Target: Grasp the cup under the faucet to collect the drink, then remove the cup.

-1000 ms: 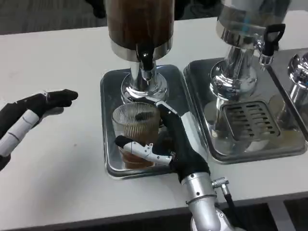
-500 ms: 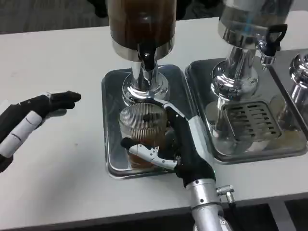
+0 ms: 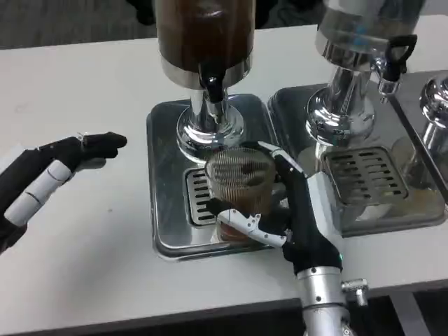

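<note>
On the white table [image 3: 84,63] stand two drink dispensers on steel drip trays, the dark-filled dispenser [image 3: 204,35] over the left tray [image 3: 164,231] and a clear dispenser [image 3: 353,42] over the right tray [image 3: 392,210]. The right hand [image 3: 294,217] is wrapped around the ribbed glass cup [image 3: 238,185], which has brown drink in its bottom and sits toward the right side of the left tray, in front of the black faucet [image 3: 211,87]. The left hand [image 3: 52,175] hovers released over the table well left of the tray, fingers stretched out.
</note>
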You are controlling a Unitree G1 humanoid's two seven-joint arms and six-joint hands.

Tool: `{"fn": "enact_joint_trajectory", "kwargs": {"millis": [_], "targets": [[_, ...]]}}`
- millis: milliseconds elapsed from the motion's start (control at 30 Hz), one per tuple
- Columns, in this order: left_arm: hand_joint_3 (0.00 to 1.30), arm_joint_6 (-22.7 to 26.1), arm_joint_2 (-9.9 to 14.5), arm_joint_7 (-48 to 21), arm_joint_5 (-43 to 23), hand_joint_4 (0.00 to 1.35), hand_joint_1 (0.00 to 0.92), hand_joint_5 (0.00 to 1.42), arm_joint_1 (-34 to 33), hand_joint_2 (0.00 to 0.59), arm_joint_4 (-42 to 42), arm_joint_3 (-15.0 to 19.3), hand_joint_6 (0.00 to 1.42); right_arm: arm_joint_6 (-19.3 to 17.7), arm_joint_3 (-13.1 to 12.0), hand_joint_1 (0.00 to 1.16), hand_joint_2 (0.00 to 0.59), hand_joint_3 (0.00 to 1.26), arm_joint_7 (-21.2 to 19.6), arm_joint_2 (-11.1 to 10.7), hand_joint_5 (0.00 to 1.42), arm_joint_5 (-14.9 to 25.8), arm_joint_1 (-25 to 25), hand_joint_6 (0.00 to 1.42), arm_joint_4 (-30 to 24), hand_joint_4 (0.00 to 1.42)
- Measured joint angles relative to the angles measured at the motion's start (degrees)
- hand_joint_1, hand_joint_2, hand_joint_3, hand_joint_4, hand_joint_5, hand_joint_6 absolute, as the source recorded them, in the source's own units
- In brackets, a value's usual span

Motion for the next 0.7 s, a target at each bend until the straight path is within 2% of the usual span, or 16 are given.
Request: {"fn": "enact_joint_trajectory", "kwargs": {"millis": [433,700], "targets": [[0.34,-1.25,-0.44,-0.01,0.41,0.21,0.0,0.19,-0.49,0.164,-0.12,-1.86,0.21,-0.01,-0.9,1.0,0.105,0.66,-3.01,-1.33,1.08,-0.58,3.24,1.42,-4.72,0.86],[0.34,-2.55,-0.87,0.0,1.3,0.2,0.0,0.19,-0.48,0.164,-1.14,-2.18,0.21,-0.33,-2.15,1.01,0.093,0.69,-4.26,-2.36,1.08,-1.6,5.76,1.42,-10.86,0.89]]}}
